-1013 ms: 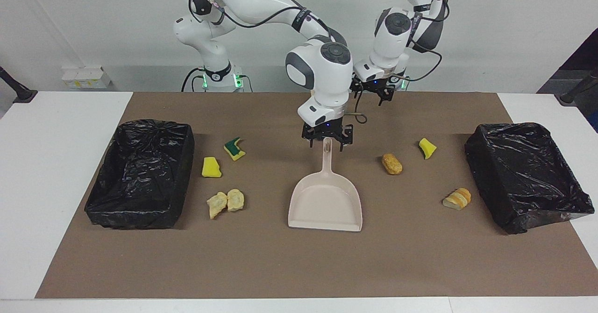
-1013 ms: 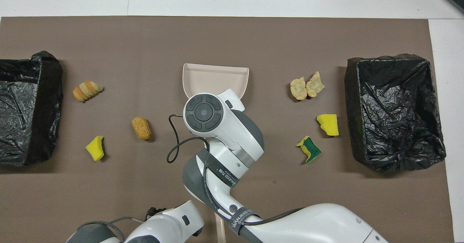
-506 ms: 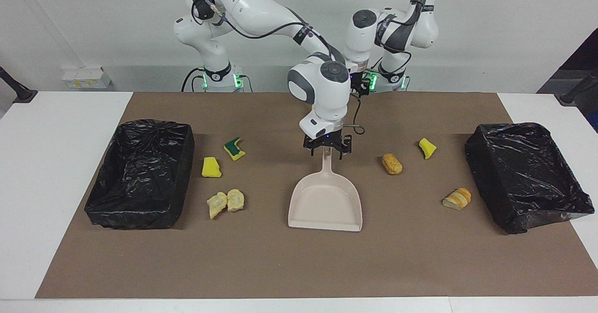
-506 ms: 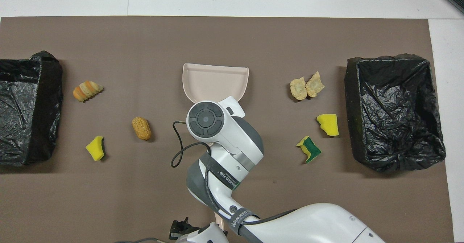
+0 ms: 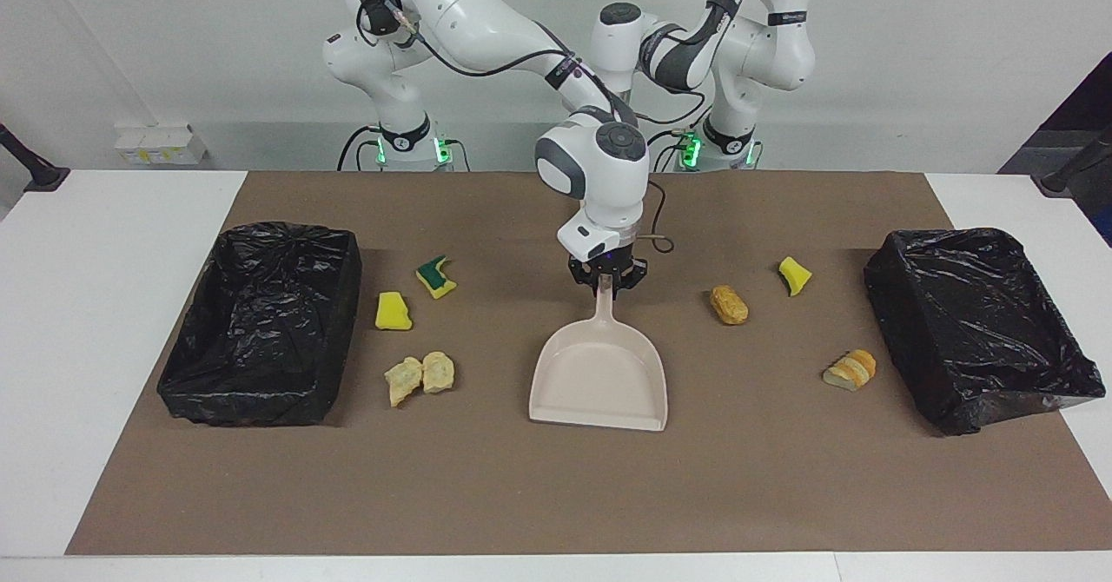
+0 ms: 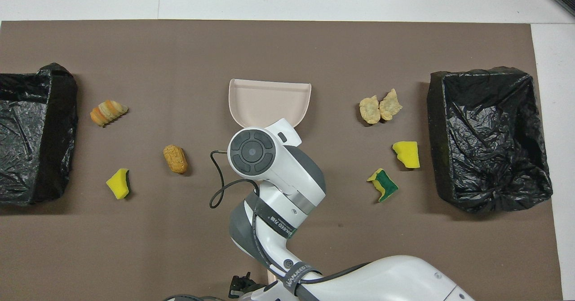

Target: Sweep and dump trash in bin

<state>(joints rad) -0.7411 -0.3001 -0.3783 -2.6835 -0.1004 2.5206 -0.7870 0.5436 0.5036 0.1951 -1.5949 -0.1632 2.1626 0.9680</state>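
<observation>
Beige plastic dustpan (image 5: pixel 599 378) lies mid-mat with its handle clamped in the right gripper (image 5: pixel 606 281), while the left gripper (image 6: pixel 242 285), apparently spread apart, moves in toward the handle's end. Nothing is swept yet: all seven sponge and bread-like trash scraps (image 5: pixel 729 304) lie scattered on either side of the dustpan, and both black-lined bins (image 5: pixel 261 321) at the mat's ends look unfilled.

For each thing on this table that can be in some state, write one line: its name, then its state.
dustpan: flat on the mat, handle gripped.
right gripper: shut on the dustpan's handle.
left gripper: moving in toward the end of the dustpan's handle, holding nothing.
bin at the right arm's end: lined, no trash in it.
bin at the left arm's end: lined, no trash in it.
trash: seven scraps, all loose on the mat.
</observation>
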